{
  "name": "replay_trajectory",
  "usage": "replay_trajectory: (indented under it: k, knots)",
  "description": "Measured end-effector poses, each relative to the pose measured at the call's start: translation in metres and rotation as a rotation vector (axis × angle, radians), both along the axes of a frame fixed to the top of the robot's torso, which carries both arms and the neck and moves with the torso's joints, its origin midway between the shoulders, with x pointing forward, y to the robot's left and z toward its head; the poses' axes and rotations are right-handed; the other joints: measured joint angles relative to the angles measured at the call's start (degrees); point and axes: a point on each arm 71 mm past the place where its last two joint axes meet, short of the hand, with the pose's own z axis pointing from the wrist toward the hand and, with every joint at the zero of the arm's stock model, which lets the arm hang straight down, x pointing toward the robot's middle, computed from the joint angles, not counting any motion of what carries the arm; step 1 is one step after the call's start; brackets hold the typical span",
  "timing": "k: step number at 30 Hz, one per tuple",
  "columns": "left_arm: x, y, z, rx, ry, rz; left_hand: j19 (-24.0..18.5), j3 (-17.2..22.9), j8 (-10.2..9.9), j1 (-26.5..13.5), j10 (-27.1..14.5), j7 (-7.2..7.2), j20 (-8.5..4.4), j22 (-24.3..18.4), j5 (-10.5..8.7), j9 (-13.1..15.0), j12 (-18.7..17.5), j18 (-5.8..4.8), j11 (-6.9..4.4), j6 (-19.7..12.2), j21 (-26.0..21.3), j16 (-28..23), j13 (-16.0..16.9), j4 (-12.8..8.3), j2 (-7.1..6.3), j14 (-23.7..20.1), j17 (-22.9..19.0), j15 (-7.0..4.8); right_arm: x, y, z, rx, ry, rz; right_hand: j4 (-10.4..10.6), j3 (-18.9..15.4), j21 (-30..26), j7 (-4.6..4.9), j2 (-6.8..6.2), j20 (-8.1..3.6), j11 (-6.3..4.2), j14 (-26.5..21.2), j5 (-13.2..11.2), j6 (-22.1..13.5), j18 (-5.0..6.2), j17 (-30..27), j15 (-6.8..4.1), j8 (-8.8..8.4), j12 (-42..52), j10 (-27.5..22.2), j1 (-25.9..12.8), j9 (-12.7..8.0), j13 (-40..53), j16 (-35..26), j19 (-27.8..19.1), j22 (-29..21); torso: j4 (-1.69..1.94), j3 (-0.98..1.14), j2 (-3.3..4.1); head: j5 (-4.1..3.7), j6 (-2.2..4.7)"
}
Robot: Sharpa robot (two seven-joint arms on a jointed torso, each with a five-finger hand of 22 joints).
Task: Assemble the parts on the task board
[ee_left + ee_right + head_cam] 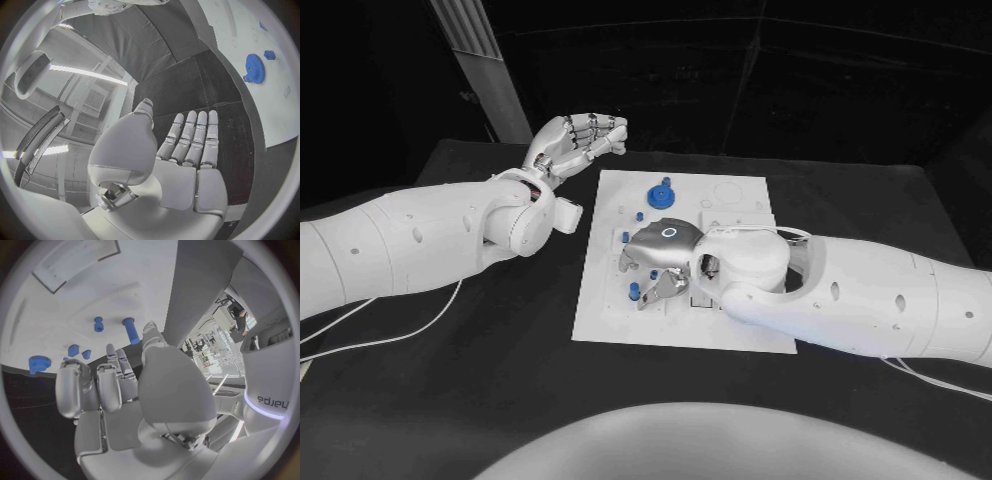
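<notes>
The white task board (733, 320) lies in the middle of the black table. A blue gear (661, 194) stands near its far left corner and shows again in the left wrist view (253, 65). My right hand (666, 258) hovers low over the board's left-middle, fingers pointing down beside a blue peg (635, 292). In the right wrist view this hand (119, 385) has its fingers spread with nothing in them, the thumb tip close to an upright blue peg (130, 330); smaller blue parts (98, 324) stand beyond. My left hand (580, 137) is raised beyond the board's far left corner, fingers straight and holding nothing (187, 145).
Two small blue parts (627, 237) sit along the board's left edge. A pale recessed plate (75, 262) lies on the board's far side. A white cable (387, 335) trails across the table under my left arm. Black table (473, 400) surrounds the board.
</notes>
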Motion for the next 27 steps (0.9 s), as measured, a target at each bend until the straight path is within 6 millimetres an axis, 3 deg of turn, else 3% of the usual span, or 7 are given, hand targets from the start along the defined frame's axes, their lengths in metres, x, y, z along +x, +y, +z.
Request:
replay_trajectory:
  k: [2,11,17,20,23,26,27]
  knots:
    - [0.0,0.0,0.0,0.0,0.0,0.0,0.0,0.0,0.0,0.0,0.0,0.0,0.0,0.0,0.0,0.0,0.0,0.0,0.0,0.0,0.0,0.0,0.0,0.0,0.0,0.0,0.0,0.0,0.0,-0.006,0.003,0.047,-0.008,-0.011,0.0,0.0,0.0,0.45,0.55,0.21,0.03,0.0,0.0,0.56,0.0,-0.25,0.0,0.54,0.59,0.03,-0.55,0.2,0.15,-0.21,-0.2,0.0,-0.01,0.02,-0.02,-0.09,0.0]
    - [0.003,-0.001,-0.001,0.004,-0.002,0.003,0.0,-0.16,0.24,0.22,0.0,0.21,0.0,-0.06,0.0,0.0,0.2,0.0,0.0,-0.21,0.0,0.0,0.01,0.16,0.22,0.0,-0.21,0.0,0.006,-0.061,0.031,0.36,0.102,-0.164,-0.72,2.97,0.44,-1.5,6.51,0.2,-1.56,-0.09,0.01,4.57,0.0,-0.15,-0.63,2.69,5.23,6.36,0.97,1.02,1.25,-0.21,-0.2,0.0,-0.02,-0.04,-0.14,-0.91,0.0]
    - [0.007,-0.001,-0.002,0.01,-0.005,0.011,0.0,-0.16,0.23,0.22,0.0,-0.01,0.0,-0.06,0.0,0.0,0.2,0.0,0.0,-0.42,0.0,0.0,0.01,0.16,0.22,0.0,-0.22,0.0,0.017,-0.12,0.052,0.533,0.189,-0.361,-0.51,0.73,3.48,-2.67,10.01,-1.68,-3.6,-0.09,4.61,4.36,-0.01,2.24,-2.43,2.98,12.48,13.9,-4.66,1.14,4.9,0.96,-0.13,0.0,-0.07,-0.15,-0.25,-2.14,0.16]
    - [0.009,-0.001,-0.002,0.012,-0.006,0.014,0.0,-0.33,0.24,0.22,0.0,-0.01,0.0,-0.06,0.0,0.0,0.2,0.0,0.0,-0.42,0.0,0.0,0.01,0.0,0.22,0.0,-0.27,0.0,0.017,-0.14,0.054,0.557,0.222,-0.433,-0.65,-2.04,4.78,-3.31,11.62,-1.99,-3.92,-0.07,6.16,2.33,-0.01,2.7,-2.57,3.47,19.65,11.9,-8.3,1.14,10.88,1.42,-0.12,0.0,-0.18,-0.23,-0.31,-2.76,0.24]
    - [0.011,-0.003,-0.003,0.014,-0.008,0.013,0.0,-0.33,0.23,0.22,0.0,-0.01,0.0,-0.05,0.0,0.0,0.2,0.0,0.0,-0.42,0.0,0.0,0.01,0.0,0.22,0.0,-0.27,0.0,0.017,-0.159,0.052,0.562,0.263,-0.513,-0.49,-5.26,2.97,-2.74,12.54,-1.99,-3.24,-0.08,3.96,-1.42,-0.01,1.83,-2.57,4.05,29.33,5.98,-11.37,1.1,19.28,0.98,-0.12,0.0,-0.31,-0.28,-0.41,-3.66,0.25]
    - [0.012,-0.005,-0.004,0.014,-0.007,0.011,0.0,-0.33,0.24,0.22,0.0,-0.01,0.0,-0.05,0.0,0.0,0.2,0.0,0.0,-0.42,0.0,0.0,-0.04,0.0,0.22,0.0,-0.27,0.0,0.017,-0.174,0.05,0.549,0.298,-0.584,-2.0,-9.12,-0.06,-3.12,13.06,-1.83,-2.57,0.0,2.15,-4.59,0.06,0.73,-2.66,7.44,48.76,-1.33,-14.22,1.75,36.91,0.72,-0.19,0.0,-0.41,-0.35,-0.48,-4.66,0.25]
    - [0.012,-0.006,-0.004,0.014,-0.006,0.01,0.0,-0.33,0.23,0.22,0.0,-0.01,0.0,-0.05,0.0,0.0,0.2,0.0,0.0,-0.42,0.0,0.0,-0.04,0.0,0.22,0.0,-0.27,0.0,0.017,-0.178,0.049,0.543,0.307,-0.604,-1.6,-10.27,-1.32,-2.79,13.23,-1.83,-2.9,-0.11,1.65,-5.51,0.94,0.37,-2.55,8.67,56.28,-0.62,-15.89,2.02,44.74,0.7,-0.19,0.0,-0.42,-0.35,-0.52,-5.0,0.29]
